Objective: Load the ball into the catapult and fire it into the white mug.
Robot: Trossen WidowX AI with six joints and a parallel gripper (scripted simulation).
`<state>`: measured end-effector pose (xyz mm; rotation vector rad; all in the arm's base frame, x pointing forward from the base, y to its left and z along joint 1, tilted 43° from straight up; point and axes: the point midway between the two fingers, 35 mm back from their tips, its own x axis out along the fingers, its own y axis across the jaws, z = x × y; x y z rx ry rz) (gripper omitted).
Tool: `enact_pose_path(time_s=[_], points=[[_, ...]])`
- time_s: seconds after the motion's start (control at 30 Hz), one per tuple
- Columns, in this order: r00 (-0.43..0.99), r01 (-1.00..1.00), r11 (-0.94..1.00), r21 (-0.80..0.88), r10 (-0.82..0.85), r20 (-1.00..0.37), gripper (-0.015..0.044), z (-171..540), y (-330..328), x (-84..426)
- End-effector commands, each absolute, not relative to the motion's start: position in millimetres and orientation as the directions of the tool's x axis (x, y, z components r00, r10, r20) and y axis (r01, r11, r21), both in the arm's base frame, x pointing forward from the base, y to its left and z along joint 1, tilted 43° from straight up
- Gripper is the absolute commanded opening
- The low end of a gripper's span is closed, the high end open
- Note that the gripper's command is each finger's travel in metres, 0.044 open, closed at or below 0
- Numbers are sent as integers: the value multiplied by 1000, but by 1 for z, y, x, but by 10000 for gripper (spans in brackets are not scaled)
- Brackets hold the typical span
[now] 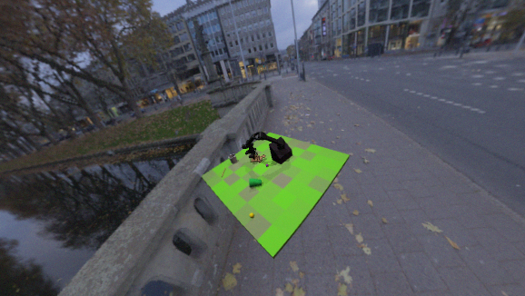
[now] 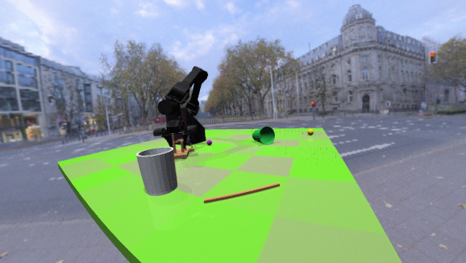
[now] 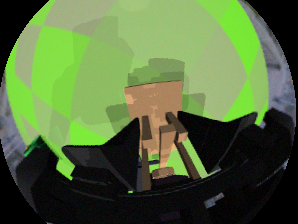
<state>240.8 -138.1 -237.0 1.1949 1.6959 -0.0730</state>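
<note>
The wooden catapult point(image 1: 258, 159) point(image 2: 182, 153) point(image 3: 156, 100) sits on the mat in front of the arm's base, partly hidden behind the mug in the exterior view. My gripper point(image 1: 251, 155) point(image 2: 177, 141) point(image 3: 158, 117) is down at it, slightly open, a finger on either side of its upright posts with a narrow gap. A grey-white mug point(image 1: 232, 158) point(image 2: 158, 173) stands upright beyond the catapult, at the mat's edge. A small purple ball point(image 1: 267, 165) point(image 2: 209, 142) lies beside the catapult. A yellow ball point(image 1: 252, 215) point(image 2: 310, 131) lies far off near the mat's edge.
A green cup point(image 1: 255, 182) point(image 2: 264, 135) lies on its side between the catapult and the yellow ball. A thin wooden stick point(image 1: 223, 172) point(image 2: 242, 193) lies near the mug. All stand on a green checkered mat point(image 1: 291, 200) point(image 2: 322, 218).
</note>
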Motion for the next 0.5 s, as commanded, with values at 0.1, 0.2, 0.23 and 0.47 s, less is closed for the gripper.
enact_pose_path(time_s=[0.1, 0.2, 0.23, 0.47], points=[[9, 727, 509, 461, 664, -748, 440, -220, -156, 243], [8, 729, 508, 459, 664, -748, 440, -180, -191, 240], [8, 729, 508, 459, 664, -748, 440, -169, -199, 239], [16, 733, 500, 461, 665, -747, 440, -176, -195, 239]])
